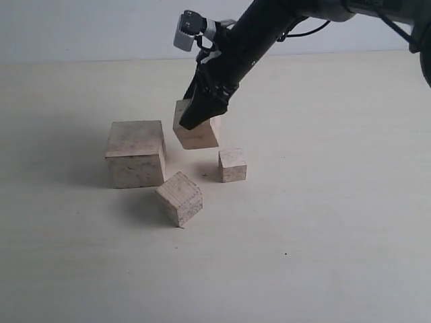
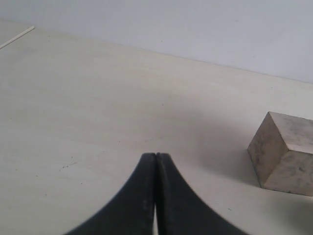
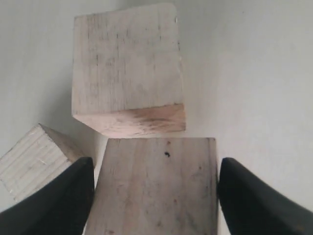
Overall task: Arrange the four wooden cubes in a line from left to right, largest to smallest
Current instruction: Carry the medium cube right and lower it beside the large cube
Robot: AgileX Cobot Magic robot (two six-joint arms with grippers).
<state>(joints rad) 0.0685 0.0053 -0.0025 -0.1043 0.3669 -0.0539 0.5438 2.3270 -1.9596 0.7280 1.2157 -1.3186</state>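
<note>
The largest wooden cube rests on the table at the left. Just right of it, my right gripper is shut on a mid-sized cube, which hangs tilted slightly above the table. The right wrist view shows that held cube between the two black fingers, with the largest cube beyond it. Another mid-sized cube sits turned at an angle in front, and the smallest cube stands to the right. My left gripper is shut and empty, with one cube off to its side.
The pale tabletop stretches wide to the right and front of the cubes. The right arm reaches in from the upper right. A pale wall borders the table's far edge.
</note>
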